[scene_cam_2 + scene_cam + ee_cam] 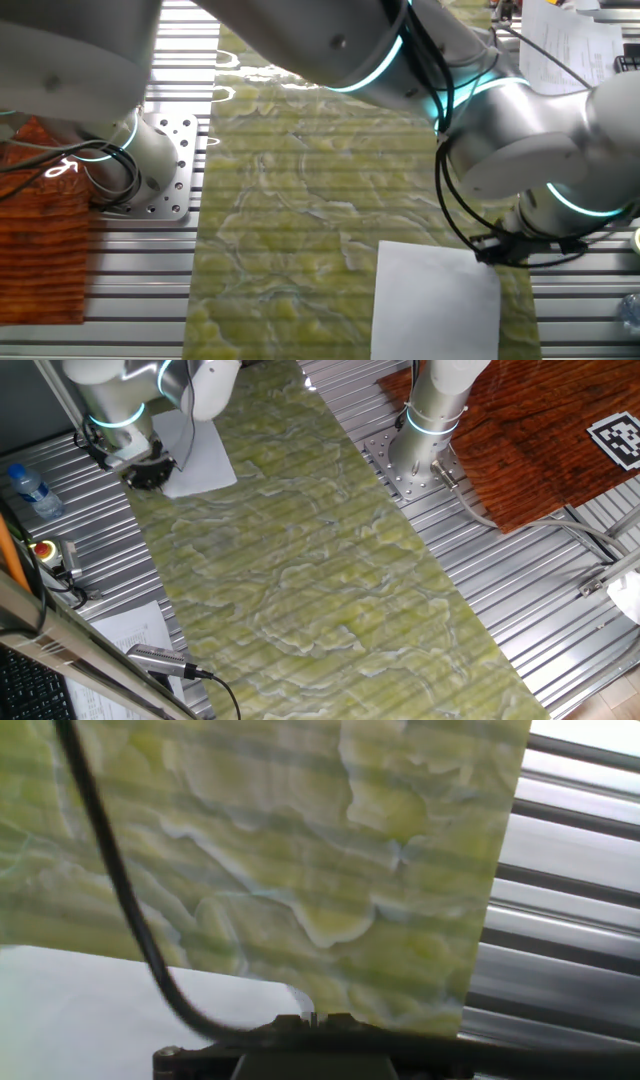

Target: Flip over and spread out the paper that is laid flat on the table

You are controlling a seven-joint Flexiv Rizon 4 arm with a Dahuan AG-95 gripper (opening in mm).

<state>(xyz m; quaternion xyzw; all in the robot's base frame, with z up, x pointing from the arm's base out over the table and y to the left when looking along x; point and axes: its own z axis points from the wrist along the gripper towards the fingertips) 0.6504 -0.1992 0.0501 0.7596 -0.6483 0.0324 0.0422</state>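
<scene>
The white blank paper (pixel 197 452) lies on the green-yellow marbled table (pixel 320 560) at its far end. It also shows in the other fixed view (pixel 432 300) and at the lower left of the hand view (pixel 90 1010). My gripper (pixel 146 473) sits low at the paper's corner by the table's edge, also seen in the other fixed view (pixel 500 252). In the hand view the gripper (pixel 313 1018) has its jaws almost together. A thin curled strip of the paper's corner rises into the narrow gap between them. The rest of the sheet stays flat.
Ribbed silver metal (pixel 520 590) flanks the table on both sides. A water bottle (pixel 30 490), a red-button box (pixel 45 550), a printed sheet (pixel 135 628) and a grey handheld device (pixel 160 658) lie at the left. A second arm's base (pixel 425 430) and a wood panel (pixel 540 430) are at the right.
</scene>
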